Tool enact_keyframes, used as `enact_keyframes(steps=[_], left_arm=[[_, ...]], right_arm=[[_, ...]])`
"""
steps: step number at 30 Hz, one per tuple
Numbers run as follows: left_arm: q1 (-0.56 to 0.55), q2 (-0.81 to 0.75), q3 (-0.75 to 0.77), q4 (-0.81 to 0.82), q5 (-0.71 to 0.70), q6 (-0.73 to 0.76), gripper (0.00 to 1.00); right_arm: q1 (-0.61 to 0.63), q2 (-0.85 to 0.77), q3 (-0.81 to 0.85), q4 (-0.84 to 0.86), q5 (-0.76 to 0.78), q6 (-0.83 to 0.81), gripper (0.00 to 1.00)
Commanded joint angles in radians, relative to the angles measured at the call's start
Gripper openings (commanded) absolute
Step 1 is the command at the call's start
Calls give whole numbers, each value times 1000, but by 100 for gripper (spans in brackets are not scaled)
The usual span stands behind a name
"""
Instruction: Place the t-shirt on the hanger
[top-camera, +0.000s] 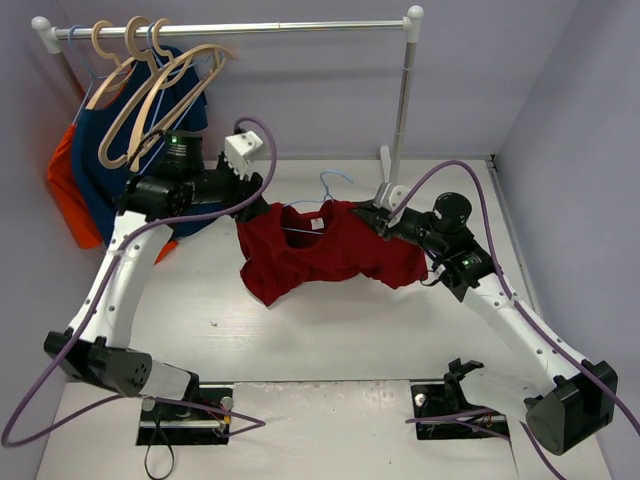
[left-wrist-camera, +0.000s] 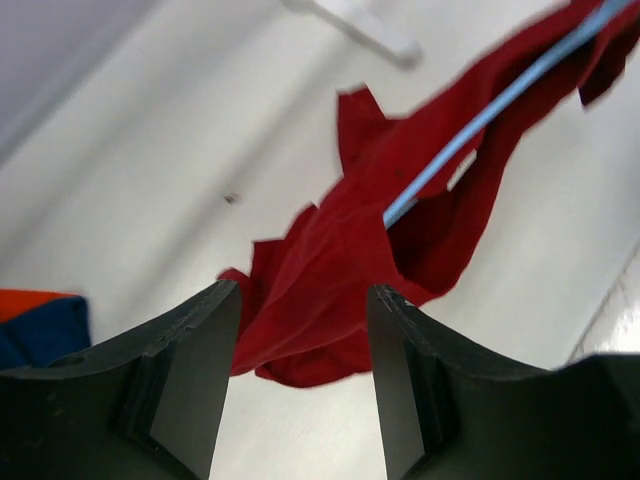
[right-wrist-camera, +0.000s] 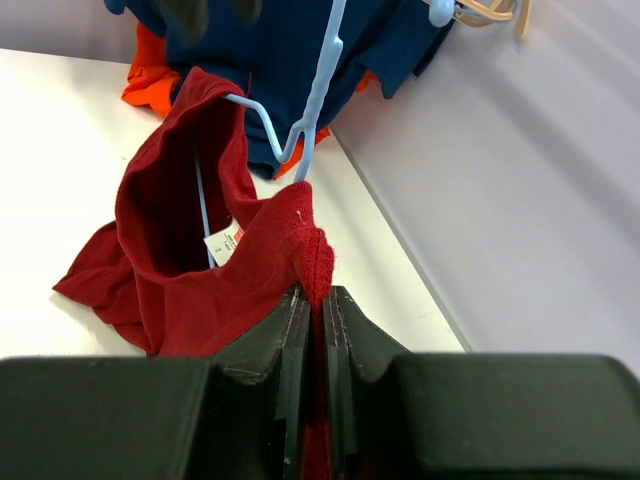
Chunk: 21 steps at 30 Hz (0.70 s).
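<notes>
The dark red t-shirt (top-camera: 322, 252) hangs bunched above the middle of the table. The light-blue wire hanger (top-camera: 330, 186) runs inside it, its hook sticking up out of the neck. My right gripper (top-camera: 374, 221) is shut on a fold of the shirt's edge (right-wrist-camera: 316, 262) near the neck, beside the hanger's hook stem (right-wrist-camera: 318, 95). The white label (right-wrist-camera: 225, 243) shows inside the neck. My left gripper (top-camera: 254, 203) is at the shirt's left end. In the left wrist view it (left-wrist-camera: 303, 300) is open and empty, with the shirt (left-wrist-camera: 340, 270) and hanger wire (left-wrist-camera: 500, 105) beyond it.
A clothes rail (top-camera: 230, 28) crosses the back, with pale wooden hangers (top-camera: 150, 90), a navy shirt (top-camera: 108, 170) and an orange garment (top-camera: 62, 190) at its left end. The rail's right post (top-camera: 401, 110) and foot stand just behind my right gripper. Walls close both sides.
</notes>
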<state>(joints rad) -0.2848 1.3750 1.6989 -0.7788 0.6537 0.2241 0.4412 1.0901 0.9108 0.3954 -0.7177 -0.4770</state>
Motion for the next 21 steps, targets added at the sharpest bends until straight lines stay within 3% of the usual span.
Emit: enact_keyframes(steps=[1, 5, 17, 21], left_arm=[[9, 19, 53, -123, 138, 203, 52], [10, -4, -5, -129, 119, 308, 52], [19, -21, -171, 70, 101, 343, 52], [21, -14, -194, 119, 173, 351, 39]], right_arm=[[-13, -13, 72, 97, -55, 8, 0], [-16, -10, 76, 89, -71, 11, 0], [-18, -7, 92, 73, -117, 17, 0], [-18, -9, 91, 72, -120, 18, 0]])
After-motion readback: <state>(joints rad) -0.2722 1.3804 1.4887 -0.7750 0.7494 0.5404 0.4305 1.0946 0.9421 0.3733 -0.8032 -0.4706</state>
